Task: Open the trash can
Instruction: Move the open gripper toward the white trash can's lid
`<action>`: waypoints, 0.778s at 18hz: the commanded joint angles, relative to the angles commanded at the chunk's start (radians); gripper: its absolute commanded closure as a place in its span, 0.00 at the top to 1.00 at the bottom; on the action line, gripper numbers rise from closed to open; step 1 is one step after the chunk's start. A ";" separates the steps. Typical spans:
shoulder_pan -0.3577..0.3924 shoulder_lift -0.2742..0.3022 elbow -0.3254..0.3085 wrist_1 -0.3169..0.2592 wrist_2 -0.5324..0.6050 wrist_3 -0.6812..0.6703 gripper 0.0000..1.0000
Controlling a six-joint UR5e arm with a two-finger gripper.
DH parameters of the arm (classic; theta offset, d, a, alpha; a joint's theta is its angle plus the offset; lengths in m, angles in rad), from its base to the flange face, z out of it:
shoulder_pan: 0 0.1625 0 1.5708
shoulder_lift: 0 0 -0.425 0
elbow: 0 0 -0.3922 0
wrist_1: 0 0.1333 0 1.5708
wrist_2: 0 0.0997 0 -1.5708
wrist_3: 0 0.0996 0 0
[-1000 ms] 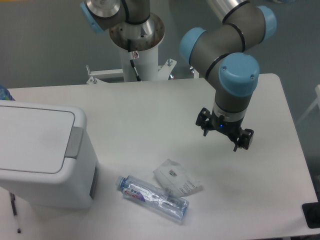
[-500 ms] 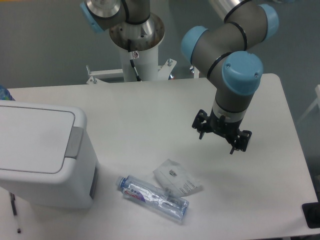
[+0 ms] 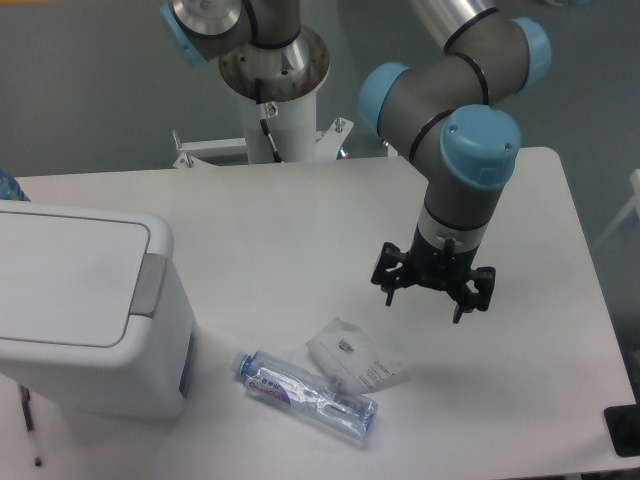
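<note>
One rigid, probably light trash can point(image 3: 85, 310), lid shut; press grey push tab point(image 3: 150, 285) on its right edge. Gripper point(image 3: 432, 291) spread wide, holding nothing, well right of it.

We see the trash can point(image 3: 85, 310) only in part: its left side runs off the picture's edge, and its base hides the worktop point(image 3: 300, 220) behind it. A blue thing point(image 3: 8, 186) at the left edge is cut off, so we cannot tell what it is. The print on the bottle point(image 3: 305, 394) label is too small to read. The dark object point(image 3: 624, 430) at the lower right corner is cropped too.
</note>
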 joint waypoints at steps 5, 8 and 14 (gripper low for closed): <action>-0.046 0.032 -0.003 0.038 -0.077 -0.046 1.00; -0.083 0.063 0.000 0.041 -0.126 -0.103 1.00; -0.170 0.129 0.005 0.043 -0.144 -0.239 1.00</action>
